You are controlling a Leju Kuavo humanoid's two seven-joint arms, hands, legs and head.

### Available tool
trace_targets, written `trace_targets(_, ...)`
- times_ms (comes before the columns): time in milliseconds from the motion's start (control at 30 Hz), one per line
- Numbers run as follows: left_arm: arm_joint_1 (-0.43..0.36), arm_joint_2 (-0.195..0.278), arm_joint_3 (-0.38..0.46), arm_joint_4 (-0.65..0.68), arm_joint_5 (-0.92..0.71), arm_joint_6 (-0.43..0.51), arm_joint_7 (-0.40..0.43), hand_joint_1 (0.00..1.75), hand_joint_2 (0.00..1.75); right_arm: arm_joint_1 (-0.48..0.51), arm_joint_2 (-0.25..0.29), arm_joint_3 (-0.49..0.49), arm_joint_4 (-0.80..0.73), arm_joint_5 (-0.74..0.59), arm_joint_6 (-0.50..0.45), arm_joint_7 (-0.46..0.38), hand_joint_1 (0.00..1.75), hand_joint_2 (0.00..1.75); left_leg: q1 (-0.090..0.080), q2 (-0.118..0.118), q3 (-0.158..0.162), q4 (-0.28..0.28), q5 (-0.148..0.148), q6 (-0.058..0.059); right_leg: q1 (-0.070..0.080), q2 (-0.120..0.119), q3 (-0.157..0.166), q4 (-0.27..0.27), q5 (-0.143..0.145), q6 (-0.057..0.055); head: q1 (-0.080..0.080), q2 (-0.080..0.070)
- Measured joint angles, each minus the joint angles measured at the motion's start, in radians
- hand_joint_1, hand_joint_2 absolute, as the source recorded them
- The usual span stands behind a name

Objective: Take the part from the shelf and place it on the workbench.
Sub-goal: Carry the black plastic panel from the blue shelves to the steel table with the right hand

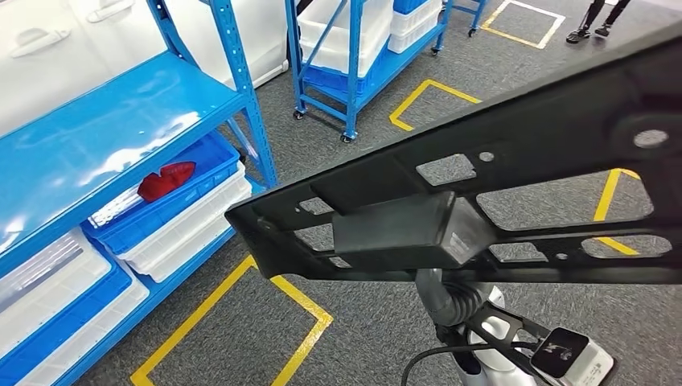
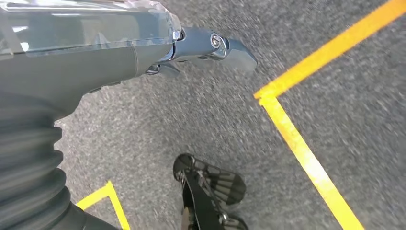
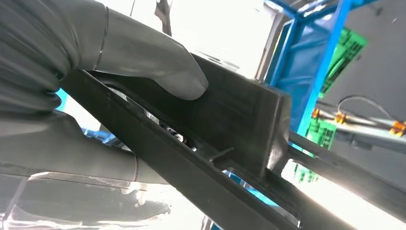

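The right hand (image 3: pixel 110 72) is gripping the long black plastic frame part (image 1: pixel 499 177), thumb pressing on its boxy block, carrying it high above the grey carpet, beside the blue shelf (image 1: pixel 121 121). The left hand (image 2: pixel 143 48) is hanging over the floor, fingers extended, holding nothing.

We see our right hand (image 3: pixel 95 81) gripping the black part (image 3: pixel 230 143), its thick grey thumb pressed on the part's boxy block. Beyond stands a blue shelf frame (image 3: pixel 325 62); something green, perhaps a crate (image 3: pixel 347 52), sits farther off.
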Motion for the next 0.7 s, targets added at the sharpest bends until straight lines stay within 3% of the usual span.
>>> trace_targets(67,0.000,-0.003,0.000,0.000,0.001,0.000,-0.003,0.00,1.75,-0.006,0.000,0.011,0.007,-0.002,-0.006,0.000,1.75,1.75,0.004,-0.037,0.060,-0.141,0.071,0.005,0.000,0.026,-0.002,0.008,-0.002,0.006,0.000,0.000)
trace_targets(133,0.000,-0.007,0.001,0.000,0.002,0.002,-0.003,0.00,1.75,-0.015,0.000,0.022,0.016,-0.004,-0.012,0.000,1.75,1.75,0.006,-0.074,0.092,-0.221,0.097,0.010,0.000,0.048,-0.011,0.016,-0.001,0.017,0.000,0.000)
trace_targets(167,0.000,-0.009,0.001,0.000,0.003,0.004,-0.003,0.00,1.75,-0.018,-0.001,0.026,0.020,-0.006,-0.014,0.000,1.75,1.75,0.004,-0.077,0.094,-0.226,0.094,0.014,-0.001,0.059,-0.015,0.017,0.001,0.024,0.000,0.000)
trace_targets(233,-0.003,-0.014,0.002,0.000,0.005,0.007,-0.003,0.00,1.75,-0.023,-0.002,0.030,0.027,-0.011,-0.018,0.000,1.75,1.75,0.004,-0.056,0.096,-0.231,0.100,0.027,-0.004,0.069,-0.021,0.017,0.004,0.037,0.000,0.000)
trace_targets(300,-0.004,-0.018,0.002,0.000,0.006,0.011,-0.002,0.00,1.75,-0.032,-0.004,0.033,0.033,-0.017,-0.021,0.000,1.75,1.75,0.006,-0.030,0.099,-0.239,0.106,0.041,-0.002,0.029,-0.045,0.062,-0.024,0.046,0.000,0.000)
trace_targets(367,-0.001,-0.019,0.002,0.000,0.005,0.017,0.000,0.00,1.75,-0.041,-0.005,0.036,0.040,-0.023,-0.026,0.000,1.75,1.75,0.003,-0.003,0.099,-0.242,0.107,0.048,-0.003,-0.027,-0.104,0.184,-0.086,0.051,0.000,0.000)
trace_targets(433,0.001,-0.020,0.002,0.000,0.003,0.021,0.004,0.00,1.75,-0.043,-0.005,0.037,0.048,-0.027,-0.033,0.000,1.75,1.75,0.001,0.024,0.098,-0.241,0.106,0.049,-0.009,-0.045,-0.159,0.297,-0.125,0.057,0.000,0.000)
trace_targets(467,0.000,-0.020,0.002,0.000,0.002,0.023,0.008,0.00,1.75,-0.043,-0.006,0.037,0.051,-0.031,-0.034,0.000,1.75,1.75,0.000,0.037,0.098,-0.241,0.104,0.048,-0.011,-0.048,-0.162,0.305,-0.119,0.058,0.000,0.000)
trace_targets(500,-0.001,-0.020,0.002,0.000,0.002,0.025,0.010,0.00,1.75,-0.043,-0.007,0.037,0.054,-0.035,-0.034,0.000,1.75,1.75,0.000,0.049,0.099,-0.241,0.103,0.047,-0.012,-0.054,-0.142,0.270,-0.095,0.058,0.000,0.000)
trace_targets(600,-0.002,-0.020,0.002,0.000,0.002,0.028,0.017,0.00,1.75,-0.042,-0.013,0.036,0.056,-0.048,-0.031,0.000,1.75,1.75,-0.003,0.079,0.108,-0.241,0.095,0.036,-0.005,-0.106,-0.028,0.061,-0.019,0.047,0.000,0.000)
trace_targets(667,-0.003,-0.020,0.002,0.000,0.001,0.029,0.022,0.00,1.75,-0.040,-0.017,0.033,0.055,-0.054,-0.027,0.000,1.75,1.75,-0.006,0.095,0.113,-0.242,0.090,0.024,0.005,-0.118,-0.006,0.014,-0.015,0.035,0.000,0.000)
trace_targets(700,-0.004,-0.020,0.002,0.000,0.001,0.030,0.024,0.00,1.75,-0.038,-0.019,0.031,0.054,-0.056,-0.023,0.000,1.75,1.75,-0.007,0.104,0.115,-0.243,0.089,0.018,0.007,-0.106,-0.008,0.013,-0.013,0.029,0.000,0.000)
